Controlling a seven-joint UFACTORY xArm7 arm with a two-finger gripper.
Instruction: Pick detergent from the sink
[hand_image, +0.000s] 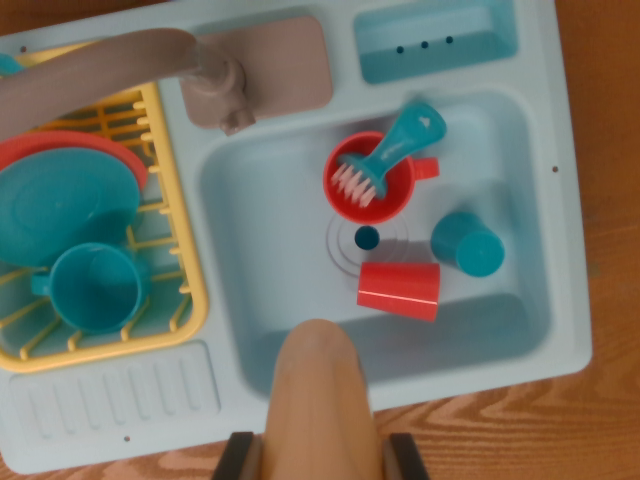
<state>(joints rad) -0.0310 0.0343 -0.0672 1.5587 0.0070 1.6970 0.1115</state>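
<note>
Gripper: the gripper (320, 457) is seen at the bottom edge of the wrist view, where only two dark finger (237, 456) tips are shown, one on each side of the detergent bottle.
Gripper state: the jaws are closed against the two sides of the bottle, which is held between them.
Detergent bottle: a tan, smooth, rounded bottle (322, 395) is seen at bottom centre, in front of the near wall of the sink basin (250, 200).
Long axis: the bottle's length is laid almost straight up the picture, leaning slightly toward the wrist view's left.
Pointing: its rounded end is turned toward the basin's middle, just short of the red cup lying there; the other end is cut off by the frame.
Contact with basin: whether the bottle is touching the sink cannot be told.
Red cup on its side: a red cup (400, 290) is laid on the basin floor, just beside the drain (367, 237).
Red mug: a red mug (372, 192) is set upright behind the drain, with a teal brush (400, 145) laid in it, bristles down.
Teal cup: a teal cup (467, 243) is stood upside down at the wrist view's right of the drain.
Dish rack: a yellow rack (175, 300) is placed left of the basin, and a teal plate (60, 205), a red plate (70, 145) and a teal mug (95, 288) are held in it.
Faucet: a grey-brown faucet (150, 60) is swung over the rack.
Surface: the toy sink is set on a wooden table (600, 100).
</note>
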